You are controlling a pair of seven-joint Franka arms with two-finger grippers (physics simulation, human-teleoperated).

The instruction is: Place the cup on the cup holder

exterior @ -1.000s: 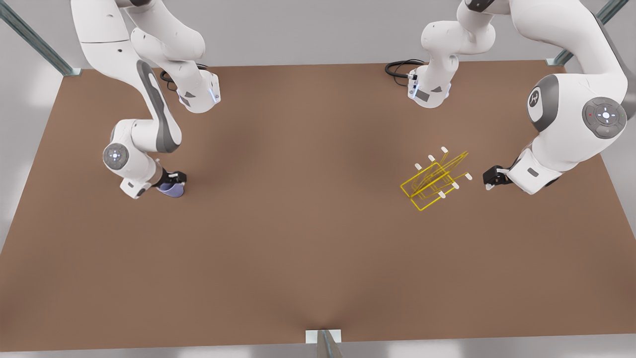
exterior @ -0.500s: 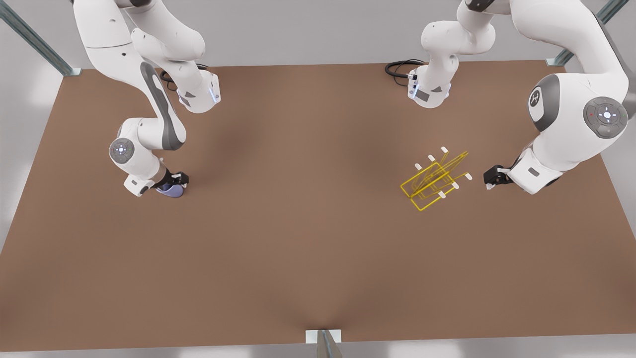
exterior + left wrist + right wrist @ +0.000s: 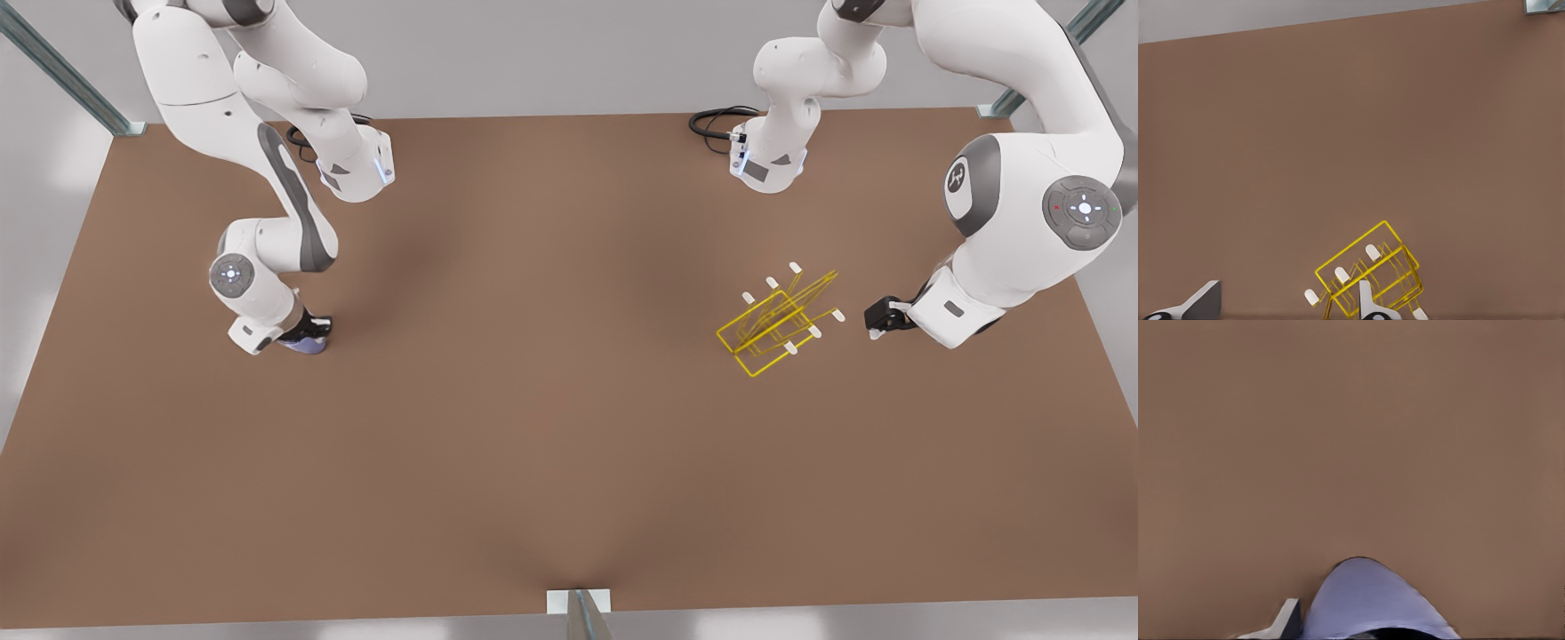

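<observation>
A thin yellow wire cup holder [image 3: 1368, 277] with a rectangular base stands on the plain brown table [image 3: 1351, 133], its slanted prongs ending in rounded white tips [image 3: 1372, 252] — three of them line up in a row along one side. Two pale fingers of the left gripper [image 3: 1281, 303] frame the scene with a wide gap between them: one fingertip [image 3: 1366, 300] overlaps the rack's wires, the other [image 3: 1201, 301] sits well apart. Beyond the table's far edge runs a grey strip — a metal corner piece [image 3: 1545, 5] shows there.

Lavender cup [image 3: 305, 344], yellow cup holder [image 3: 772, 326] well apart.
</observation>
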